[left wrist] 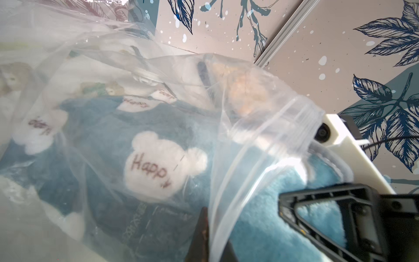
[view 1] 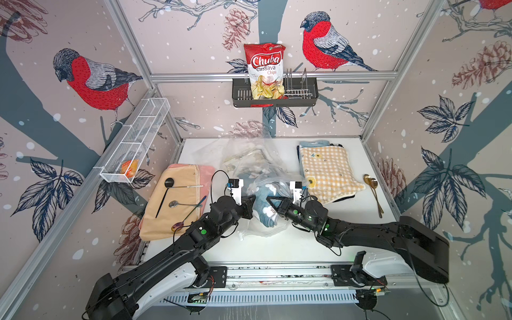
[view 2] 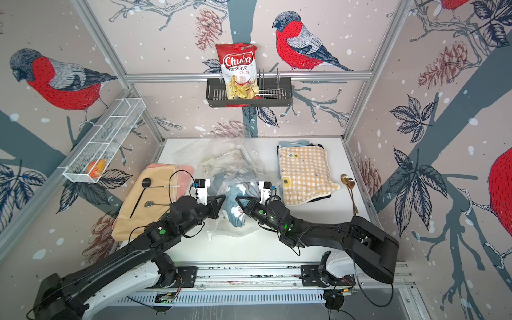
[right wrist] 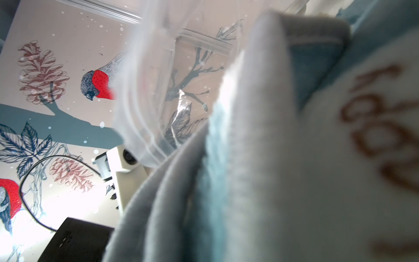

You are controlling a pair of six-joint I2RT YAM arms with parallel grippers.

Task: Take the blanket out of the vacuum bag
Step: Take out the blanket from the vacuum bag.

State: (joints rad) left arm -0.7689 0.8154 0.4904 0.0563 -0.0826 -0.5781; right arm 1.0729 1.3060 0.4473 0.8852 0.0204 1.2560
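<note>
Both my arms reach in low over the tabletop (view 1: pixel 277 243) from the near rail, elbows bent outward, forearms angling toward each other so the two claws nearly meet at the blanket. My left claw (view 1: pixel 250 203) comes at the blanket (view 1: pixel 263 206) from its left side, tipped slightly downward, its jaws pinched together on the clear plastic of the vacuum bag (view 1: pixel 250 163); in the left wrist view a fold of the bag's ribbed zip-seal edge (left wrist: pixel 294 118) runs down between my dark fingers (left wrist: pixel 200 238). My right claw (view 1: pixel 273 203) comes from the blanket's right side, its pointed black tip pressed against the blue fleece, jaws drawn nearly together on the blanket; in the right wrist view grey and blue folds of it fill the frame right up to the lens, one white patch carrying brown stitched letters. The blanket, blue with white cloud patches reading "Happy" (left wrist: pixel 156 167), lies bunched between my two claws, its near end hanging out past the bag's mouth, its far part under crinkled plastic. The rest of the bag sprawls away behind the blanket toward the back wall. A folded yellow checked cloth (view 1: pixel 327 171) lies just right of the blanket, beyond my right claw.
</note>
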